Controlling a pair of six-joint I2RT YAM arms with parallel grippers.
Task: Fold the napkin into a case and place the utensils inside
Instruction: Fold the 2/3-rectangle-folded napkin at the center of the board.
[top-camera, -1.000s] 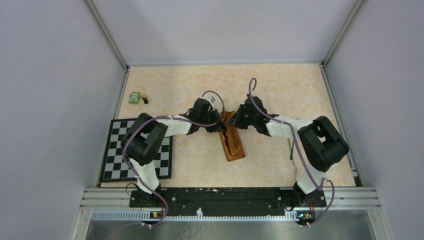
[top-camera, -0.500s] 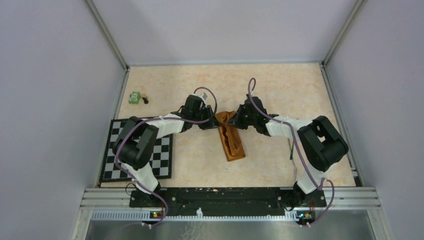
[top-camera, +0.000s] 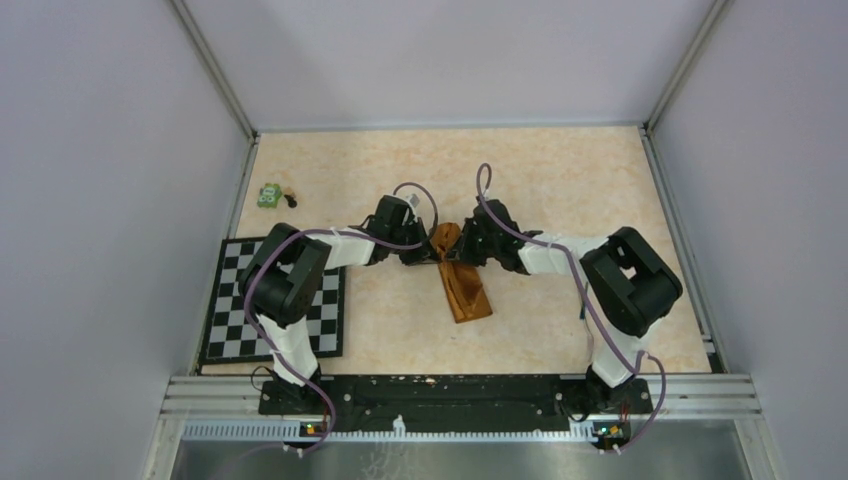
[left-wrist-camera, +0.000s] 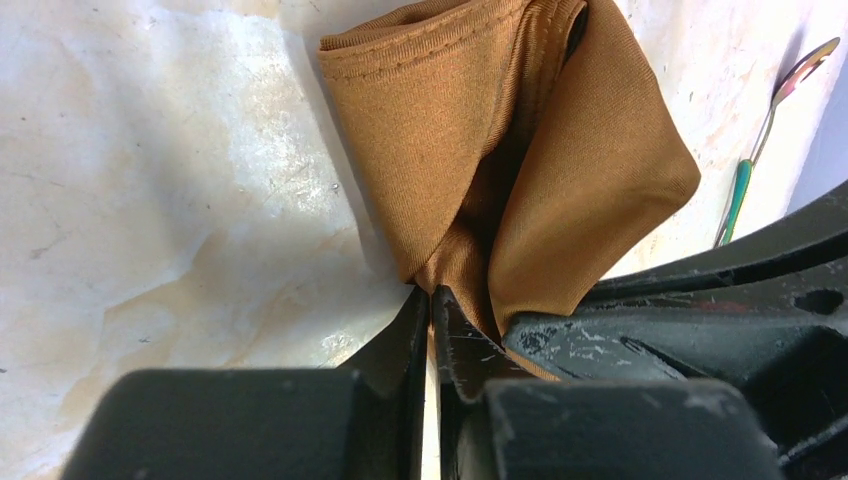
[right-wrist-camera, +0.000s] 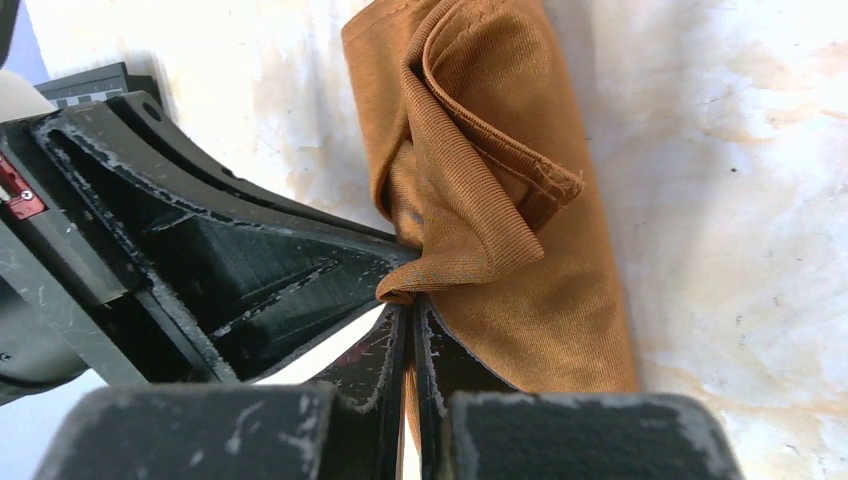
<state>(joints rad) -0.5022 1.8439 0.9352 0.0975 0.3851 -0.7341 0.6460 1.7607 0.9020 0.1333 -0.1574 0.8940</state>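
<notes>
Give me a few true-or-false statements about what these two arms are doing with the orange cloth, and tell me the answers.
1. The left tool and the right tool both pinch the far end of the napkin. True.
2. The napkin lies on the checkered mat. False: it lies on the bare table, and the mat is off to the left.
3. A utensil is tucked inside the napkin. False: the one in view lies on the table, apart from the cloth.
4. A green toy sits near the table's left edge, beyond the mat. True.
</notes>
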